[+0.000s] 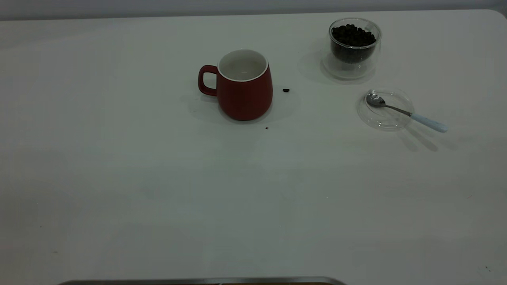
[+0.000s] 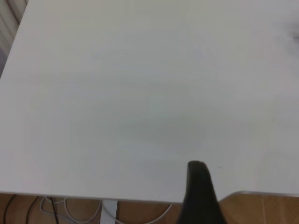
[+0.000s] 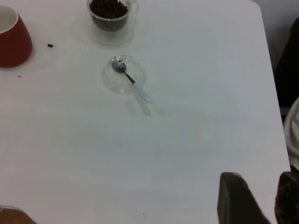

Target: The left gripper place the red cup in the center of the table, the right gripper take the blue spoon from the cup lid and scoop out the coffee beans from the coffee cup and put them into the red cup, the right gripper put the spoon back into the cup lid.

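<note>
The red cup [image 1: 243, 85] stands upright near the middle of the white table [image 1: 253, 190], handle to the left; its edge also shows in the right wrist view [image 3: 11, 37]. The clear coffee cup [image 1: 354, 47] holds a heap of coffee beans [image 1: 352, 35] at the far right. The blue spoon [image 1: 408, 113] lies with its bowl in the cup lid [image 1: 390, 118], its handle out over the rim. My right gripper [image 3: 261, 196] is partly open and empty near the table's edge, far from the spoon [image 3: 133, 83]. My left gripper [image 2: 198, 186] hangs over the table's edge, holding nothing.
A stray bean [image 1: 286, 90] and a small crumb [image 1: 266, 128] lie on the table right of the red cup. The table's rounded corner [image 1: 499, 14] is at the far right. Neither arm shows in the exterior view.
</note>
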